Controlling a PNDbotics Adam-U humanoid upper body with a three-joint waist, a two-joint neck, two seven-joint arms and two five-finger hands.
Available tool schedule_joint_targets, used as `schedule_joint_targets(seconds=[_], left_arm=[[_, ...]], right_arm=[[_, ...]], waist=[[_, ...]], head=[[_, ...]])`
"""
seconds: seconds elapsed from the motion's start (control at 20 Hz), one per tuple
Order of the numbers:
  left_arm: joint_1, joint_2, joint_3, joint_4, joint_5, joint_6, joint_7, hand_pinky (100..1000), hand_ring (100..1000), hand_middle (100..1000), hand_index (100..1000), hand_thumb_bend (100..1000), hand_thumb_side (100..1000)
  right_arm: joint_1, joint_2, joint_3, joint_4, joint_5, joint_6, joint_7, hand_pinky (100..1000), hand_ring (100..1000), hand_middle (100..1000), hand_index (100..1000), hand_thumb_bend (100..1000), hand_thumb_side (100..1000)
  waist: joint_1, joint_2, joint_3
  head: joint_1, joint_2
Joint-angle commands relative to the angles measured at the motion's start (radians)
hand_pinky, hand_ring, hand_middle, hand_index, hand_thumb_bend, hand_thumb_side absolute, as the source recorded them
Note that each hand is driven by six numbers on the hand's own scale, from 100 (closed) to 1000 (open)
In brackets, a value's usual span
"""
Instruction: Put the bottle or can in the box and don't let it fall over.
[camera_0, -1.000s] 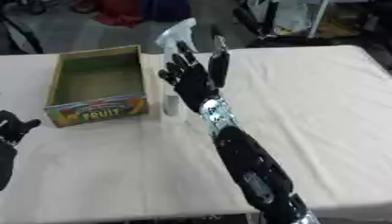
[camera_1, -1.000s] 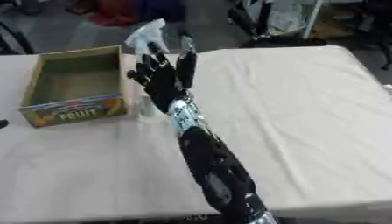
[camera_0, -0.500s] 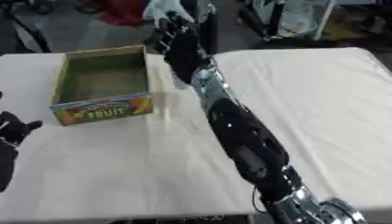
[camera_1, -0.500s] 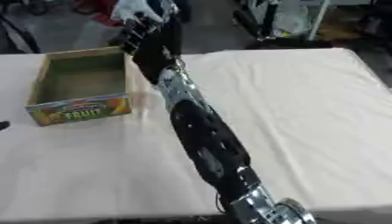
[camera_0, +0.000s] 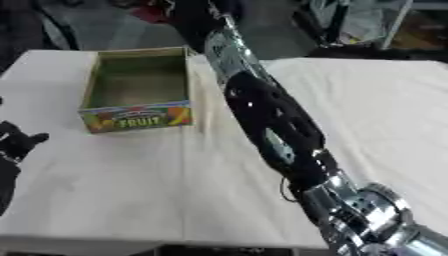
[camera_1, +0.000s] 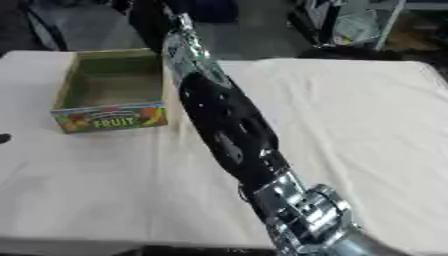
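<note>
Left eye view
- Right arm (camera_0: 262, 115): has swung up and far, past the box (camera_0: 140, 90); its hand is now partly out of frame at the top.
- Bottle: gone from the tabletop (camera_0: 367, 110) beside the box; hidden, likely lifted.
- Left hand (camera_0: 16, 142): idle at left edge, fingers relaxed open.

Right eye view
- Box interior: looks empty.
- Meaning: carry under way, upright placement still ahead.
</note>
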Motion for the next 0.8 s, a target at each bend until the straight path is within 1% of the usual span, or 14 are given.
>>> schedule_joint_targets(seconds=[0.05, 0.25, 0.35, 0.45, 0.55, 0.65, 0.8], left_arm=[[-0.032, 0.006, -0.011, -0.02, 0.01, 0.001, -0.012, 626, 346, 357, 937, 505, 1000], [-0.053, -0.001, -0.014, -0.024, 0.014, 0.004, -0.014, 625, 345, 357, 937, 507, 1000], [-0.058, -0.002, -0.013, -0.026, 0.015, 0.004, -0.013, 625, 345, 357, 937, 508, 1000], [-0.06, -0.002, -0.011, -0.027, 0.014, 0.003, -0.011, 625, 345, 357, 937, 508, 1000], [-0.06, -0.001, -0.009, -0.028, 0.014, 0.002, -0.009, 625, 345, 357, 937, 508, 1000], [-0.058, 0.0, -0.007, -0.028, 0.013, 0.001, -0.006, 625, 345, 357, 937, 508, 1000], [-0.054, 0.002, -0.005, -0.028, 0.013, 0.0, -0.004, 625, 345, 357, 937, 508, 1000]], right_arm=[[-0.013, 0.002, -0.005, -0.004, 0.01, -0.006, 0.019, 465, 360, 325, 1000, 153, 969], [0.05, 0.025, -0.007, 0.03, 0.031, -0.004, 0.024, 462, 343, 312, 1000, 173, 995], [0.105, 0.043, -0.01, 0.056, 0.046, -0.004, 0.021, 444, 308, 287, 1000, 218, 1000], [0.167, 0.059, -0.011, 0.094, 0.061, -0.002, 0.017, 445, 297, 279, 1000, 224, 1000], [0.202, 0.064, -0.011, 0.129, 0.087, -0.003, 0.011, 448, 288, 273, 1000, 217, 1000], [0.227, 0.065, -0.015, 0.159, 0.109, -0.007, 0.007, 455, 286, 272, 1000, 203, 1000], [0.243, 0.056, -0.021, 0.189, 0.136, -0.015, -0.001, 461, 285, 271, 1000, 197, 1000]], waist=[[0.003, 0.002, 0.014], [-0.003, 0.021, 0.032], [-0.006, 0.026, 0.031], [-0.008, 0.031, 0.026], [-0.009, 0.032, 0.021], [-0.009, 0.03, 0.015], [-0.008, 0.027, 0.006]], head=[[-0.024, -0.002], [-0.043, -0.002], [-0.044, -0.002], [-0.04, -0.002], [-0.036, -0.002], [-0.033, -0.002], [-0.03, -0.002]])
